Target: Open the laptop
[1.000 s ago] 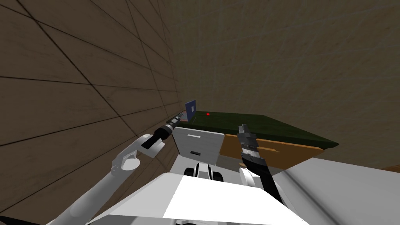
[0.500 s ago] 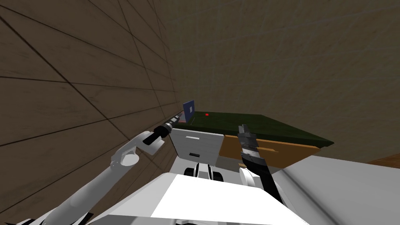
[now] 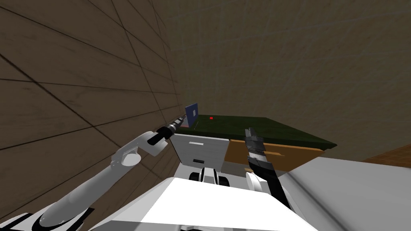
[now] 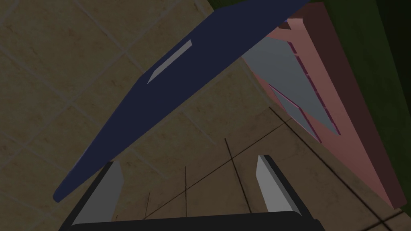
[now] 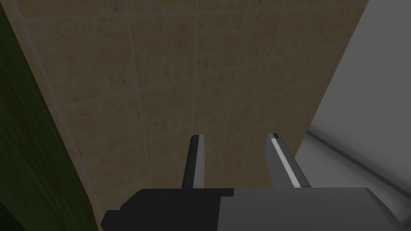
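– Two questions: where's the laptop (image 3: 192,114), and what's the left gripper (image 3: 181,119) doing?
– Laptop sits just left of centre in the head view, at the left end of the dark green desk (image 3: 261,128), close to the brown wall (image 3: 80,88). Dark blue lid (image 4: 180,88) is raised off the pink base (image 4: 341,120) with a wedge-shaped gap between them. Grey panel (image 4: 289,76) visible inside.
– And the gripper?
– At the laptop's near side, arm reaching in from the lower left of the frame. Fingers (image 4: 271,188) spread wide, nothing between them. Lid's free edge runs just beside one finger, outside the gap. Contact: can't tell.
– Right gripper (image 3: 250,131)?
– Centre of the head view, in front of the desk's front edge, pointing up, well apart from the laptop. Its fingers (image 5: 283,162) are parted with a narrower gap than the left's, holding nothing.
– Anything else around?
– Small red mark (image 3: 211,118) on the desk just right of the laptop. White drawer unit (image 3: 200,150) under the desk's left end, brown wood panel (image 3: 281,154) beside it to the right.
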Robot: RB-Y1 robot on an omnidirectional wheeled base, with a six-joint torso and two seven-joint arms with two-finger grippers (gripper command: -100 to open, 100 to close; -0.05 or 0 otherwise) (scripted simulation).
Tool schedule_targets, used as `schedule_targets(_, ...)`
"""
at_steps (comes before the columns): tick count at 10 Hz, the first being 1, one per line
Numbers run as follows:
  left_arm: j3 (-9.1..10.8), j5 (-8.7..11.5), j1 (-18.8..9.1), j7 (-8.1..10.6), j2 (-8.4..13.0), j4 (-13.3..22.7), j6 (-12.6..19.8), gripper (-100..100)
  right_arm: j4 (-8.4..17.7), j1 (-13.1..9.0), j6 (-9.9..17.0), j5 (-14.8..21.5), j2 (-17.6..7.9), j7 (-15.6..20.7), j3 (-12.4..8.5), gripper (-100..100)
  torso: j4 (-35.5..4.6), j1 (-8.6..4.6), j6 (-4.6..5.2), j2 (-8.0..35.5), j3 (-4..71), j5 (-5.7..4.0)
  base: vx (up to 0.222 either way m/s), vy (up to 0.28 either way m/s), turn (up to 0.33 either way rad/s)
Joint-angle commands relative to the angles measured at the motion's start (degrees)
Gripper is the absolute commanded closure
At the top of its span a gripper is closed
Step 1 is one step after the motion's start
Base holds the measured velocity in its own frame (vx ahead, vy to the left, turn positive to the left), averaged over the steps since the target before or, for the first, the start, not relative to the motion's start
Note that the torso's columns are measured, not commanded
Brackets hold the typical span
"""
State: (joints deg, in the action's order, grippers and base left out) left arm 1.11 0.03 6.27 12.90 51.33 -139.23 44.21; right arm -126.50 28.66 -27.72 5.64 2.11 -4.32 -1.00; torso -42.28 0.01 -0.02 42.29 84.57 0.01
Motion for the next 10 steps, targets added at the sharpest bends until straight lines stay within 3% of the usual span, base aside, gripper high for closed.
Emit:
schedule_targets(1,0.03,0.1,-0.9,0.62,2.0,-0.4,3.1,-100,0.0,0.0,0.0,0.0,0.0,0.0,0.0,0,0.0,-0.02,0.02,0.0,0.0,-0.01,0.032,-0.003,-0.035)
schedule_targets(4,0.34,0.5,-2.8,2.02,6.5,-2.2,8.4,-100,0.0,0.0,0.0,0.0,0.0,0.0,0.0,0,0.0,0.00,0.03,0.0,0.0,-0.01,0.045,0.002,-0.077)
schedule_targets(5,0.34,0.5,-2.8,2.02,6.5,-2.2,8.9,-100,0.0,0.0,0.0,0.0,0.0,0.0,0.0,0,0.0,-0.02,0.04,-0.1,0.1,-0.03,0.034,0.004,-0.019)
schedule_targets(10,0.64,0.8,-4.6,3.35,10.9,-7.9,14.5,-100,0.0,0.0,0.0,0.0,0.0,0.0,0.0,0,0.0,-0.05,0.04,0.0,0.0,-0.03,0.032,0.002,-0.047)
